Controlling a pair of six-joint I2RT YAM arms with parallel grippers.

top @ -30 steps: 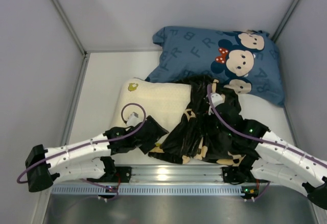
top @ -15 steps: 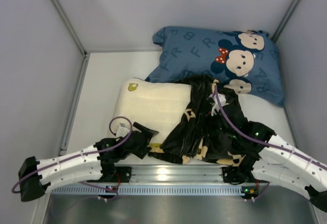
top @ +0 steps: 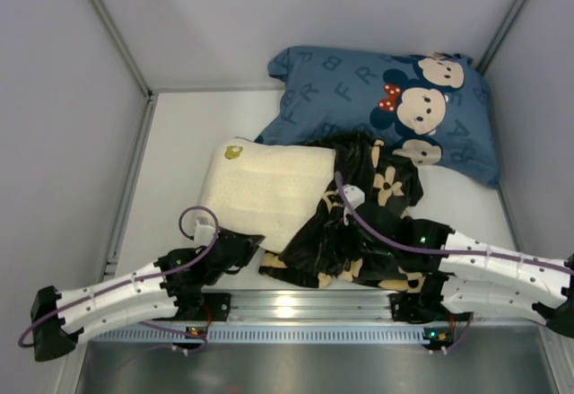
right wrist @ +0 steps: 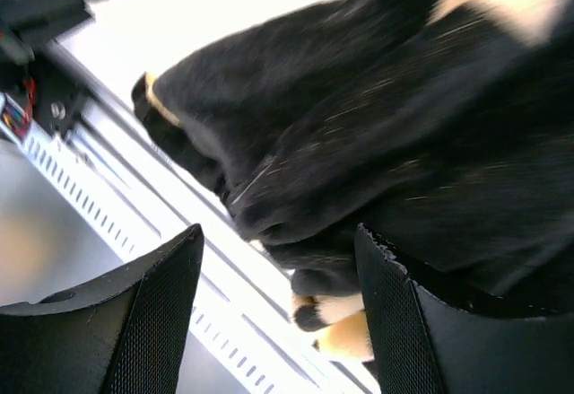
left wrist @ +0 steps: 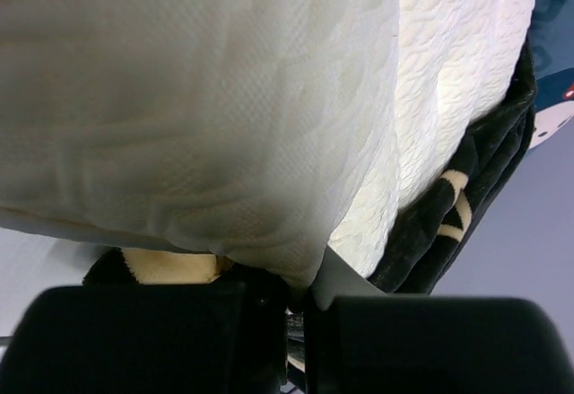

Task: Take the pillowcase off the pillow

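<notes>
Black left gripper (left wrist: 300, 297): we see its two fingers squeezed tight on the near corner of the pillow (left wrist: 224, 98).
Right gripper (right wrist: 278, 232): its fingers are spread wide apart. A fold of the pillowcase (right wrist: 404, 116) bulges between them, and we see nothing pinched.
Pillow: it is cream and bumpy. Its left part is bare, and it lies flat on the white table (top: 175, 152), just past both arms.
Pillowcase: it is black with tan flowers. It is bunched up over the right end of the pillow and spills down to the metal rail (top: 305, 304) at the near edge.
Where they meet: from the left wrist we see the black edge wrapped round the far end of the pillow.
Behind: a blue pillow with cartoon mice (top: 359, 89) lies at the back right, right up against the pillowcase.
</notes>
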